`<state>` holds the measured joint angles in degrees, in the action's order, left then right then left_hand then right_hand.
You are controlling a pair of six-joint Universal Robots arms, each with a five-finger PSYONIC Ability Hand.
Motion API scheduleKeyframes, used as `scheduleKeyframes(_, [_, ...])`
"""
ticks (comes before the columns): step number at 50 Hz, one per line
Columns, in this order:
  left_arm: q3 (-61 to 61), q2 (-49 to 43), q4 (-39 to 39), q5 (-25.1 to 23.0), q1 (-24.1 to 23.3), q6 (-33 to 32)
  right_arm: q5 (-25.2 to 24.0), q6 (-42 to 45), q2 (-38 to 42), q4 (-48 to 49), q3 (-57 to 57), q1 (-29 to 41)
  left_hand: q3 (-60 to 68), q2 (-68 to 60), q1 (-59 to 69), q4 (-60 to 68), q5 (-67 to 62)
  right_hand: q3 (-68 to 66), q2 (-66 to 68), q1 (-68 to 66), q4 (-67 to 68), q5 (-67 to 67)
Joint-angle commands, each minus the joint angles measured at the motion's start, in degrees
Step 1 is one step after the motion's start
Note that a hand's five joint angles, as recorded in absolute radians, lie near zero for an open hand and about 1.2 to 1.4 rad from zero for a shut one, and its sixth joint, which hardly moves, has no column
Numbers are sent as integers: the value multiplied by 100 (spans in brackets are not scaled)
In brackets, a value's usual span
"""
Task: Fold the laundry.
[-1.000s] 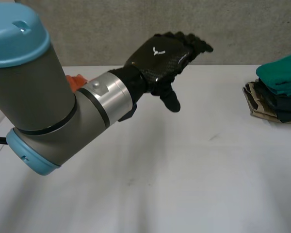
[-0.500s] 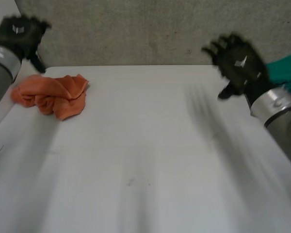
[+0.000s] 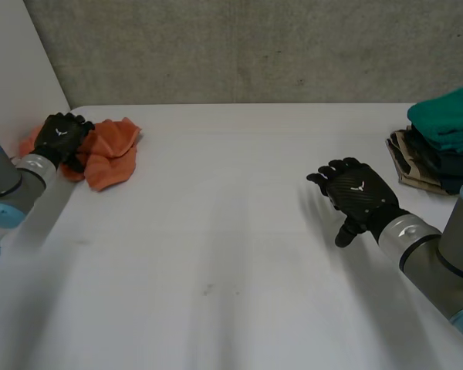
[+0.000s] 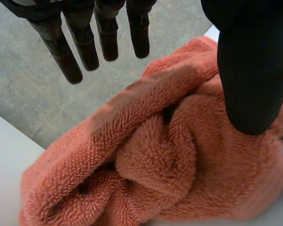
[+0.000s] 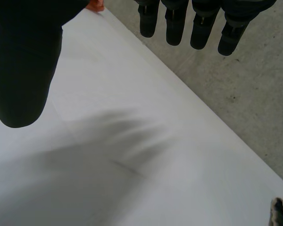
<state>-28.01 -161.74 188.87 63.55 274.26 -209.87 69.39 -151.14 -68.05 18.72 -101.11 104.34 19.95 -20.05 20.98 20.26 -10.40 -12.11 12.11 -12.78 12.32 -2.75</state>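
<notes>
- While left hand (image 3: 60, 139) is over crumpled orange terry towel (image 3: 108, 152), its fingers are straight, released.
- Right hand (image 3: 356, 196) above white table (image 3: 216, 231), fingers relaxed, empty.

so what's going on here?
A two-arm robot is on laundry. Its left hand is at the crumpled orange towel by the table's far left edge, with its fingers straight and nothing gripped. The right hand hangs open above bare table, apart from the stack of folded clothes at the right edge. The towel is not yet folded.
</notes>
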Motion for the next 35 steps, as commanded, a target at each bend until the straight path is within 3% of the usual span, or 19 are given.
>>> scheduleKeyframes(1, [708,-534,159,0,-30,130,4,-3,99,18,-5,-2,1780,-1770,1677,1749,-1736,211,-211,278,-232,275])
scheduleKeyframes(5, [788,-613,334,61,-100,157,13,-3,151,27,4,-2,5993,-5983,5890,5962,-5949,211,-211,278,-232,275])
scheduleKeyframes(12, [262,70,370,535,-452,340,4,-3,151,18,4,-2,6005,-5995,5902,5974,-5960,211,-211,278,-232,275])
scheduleKeyframes(16, [-818,1467,528,650,-593,1060,4,-3,143,18,-5,7,6005,-5995,5902,5974,-5960,211,-211,278,-232,275])
scheduleKeyframes(21, [-2284,3266,1274,676,-1180,2368,13,-20,125,27,-31,-2,6005,-5995,5902,5974,-5960,211,-211,278,-232,275])
scheduleKeyframes(29, [-3841,5246,1574,650,-1901,3539,145,-135,-94,27,-75,-28,6005,-5995,5902,5974,-5960,211,-211,278,-232,275])
scheduleKeyframes(35, [-4432,5276,1539,711,-2578,3628,303,-292,-297,27,-93,-274,6005,-5995,5902,5974,-5960,211,-211,278,-232,275])
